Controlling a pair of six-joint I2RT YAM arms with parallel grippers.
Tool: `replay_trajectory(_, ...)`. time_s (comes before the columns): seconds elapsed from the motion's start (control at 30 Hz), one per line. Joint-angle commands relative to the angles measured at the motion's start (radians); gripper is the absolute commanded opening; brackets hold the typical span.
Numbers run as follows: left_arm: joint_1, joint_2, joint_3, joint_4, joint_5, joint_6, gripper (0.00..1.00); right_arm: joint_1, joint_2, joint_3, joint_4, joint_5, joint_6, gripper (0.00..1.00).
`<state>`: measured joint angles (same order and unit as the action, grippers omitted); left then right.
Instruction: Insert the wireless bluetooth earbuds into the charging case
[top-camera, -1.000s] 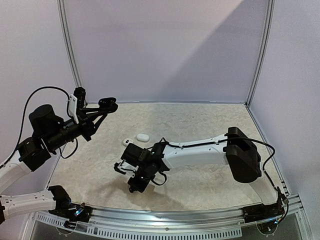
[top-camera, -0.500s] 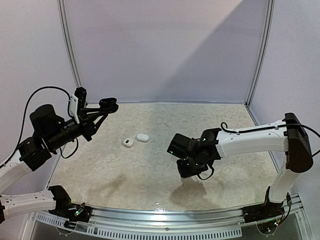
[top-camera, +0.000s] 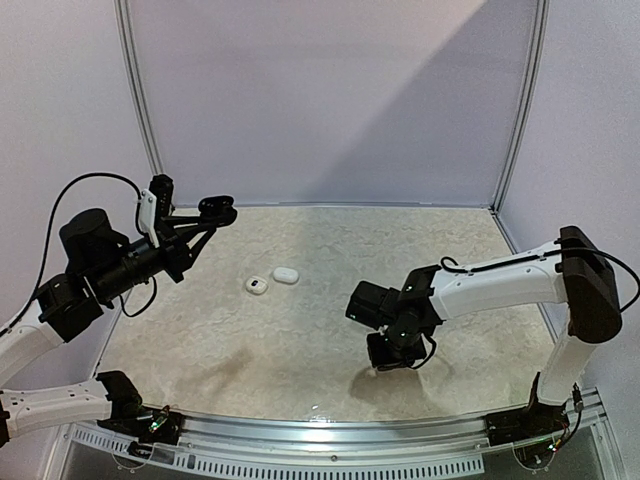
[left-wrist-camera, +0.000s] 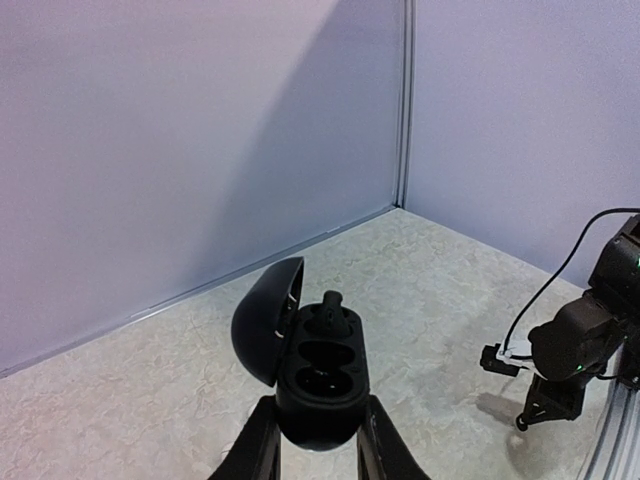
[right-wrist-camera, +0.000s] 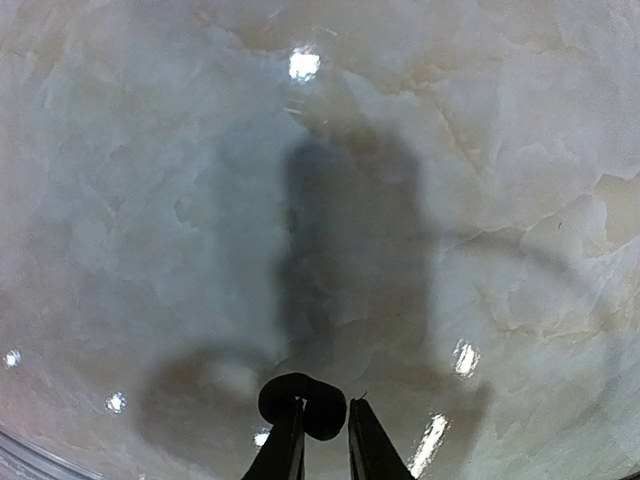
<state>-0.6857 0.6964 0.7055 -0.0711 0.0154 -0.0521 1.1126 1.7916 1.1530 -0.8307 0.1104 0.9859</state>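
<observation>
black earbud (right-wrist-camera: 300, 400), lower centre, pinched by my right gripper (right-wrist-camera: 322, 408); left gripper (left-wrist-camera: 318, 422) clamps the charging case (left-wrist-camera: 320, 370) open to receive it.

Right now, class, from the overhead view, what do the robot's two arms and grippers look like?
The left arm and right arm match: white tubular links between bulky black joint housings, with thin black cables looping alongside. The left gripper and right gripper are mostly black, each with two slim tapering fingers. Small green lights glow on the right arm.
</observation>
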Motion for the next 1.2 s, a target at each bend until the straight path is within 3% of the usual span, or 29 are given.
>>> replay_trajectory(0.0,-0.016,0.005,-0.004,0.008,0.012,0.012,0.0,-0.01,0.019,0.014,-0.004,-0.065,-0.013,0.16)
replay_trajectory(0.4,-0.016,0.002,-0.012,0.008,0.016,0.02,0.0,-0.01,0.028,0.013,0.04,-0.056,-0.051,0.06)
replay_trajectory(0.53,-0.023,0.007,-0.041,0.052,0.039,0.049,0.0,0.008,-0.025,0.113,0.022,0.074,-0.113,0.02)
replay_trajectory(0.77,-0.053,0.077,-0.099,0.327,0.138,0.049,0.0,0.092,-0.09,0.478,-0.048,0.41,-0.293,0.0)
replay_trajectory(0.9,-0.065,0.134,-0.1,0.446,0.171,0.101,0.0,0.163,-0.088,0.633,0.1,0.536,-0.449,0.0)
replay_trajectory(1.17,-0.085,0.194,-0.102,0.595,0.229,0.179,0.0,0.269,-0.022,0.733,0.52,0.622,-0.781,0.0)
